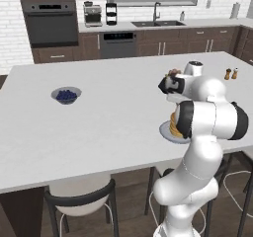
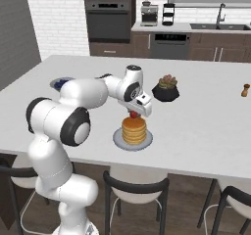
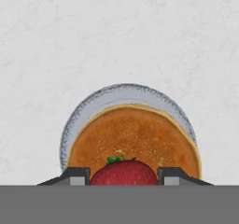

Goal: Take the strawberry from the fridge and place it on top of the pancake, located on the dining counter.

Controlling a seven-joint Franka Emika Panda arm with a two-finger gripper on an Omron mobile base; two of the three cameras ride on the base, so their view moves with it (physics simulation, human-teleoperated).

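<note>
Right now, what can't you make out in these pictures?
- Whether the strawberry touches the pancake: right base view, too small to tell.
- Strawberry's lower half: hand view, cut off by the bottom edge.
- Most of the pancake stack: left base view, hidden behind the arm.
- The gripper fingers' contact with the strawberry: hand view, cut off at the bottom.

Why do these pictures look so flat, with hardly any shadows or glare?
Right base view: even light, only a faint shadow under the small grey plate. Hand view: the small red strawberry and golden-brown pancake stack look slightly soft, without glare. Left base view: the white counter shows no reflections.
</note>
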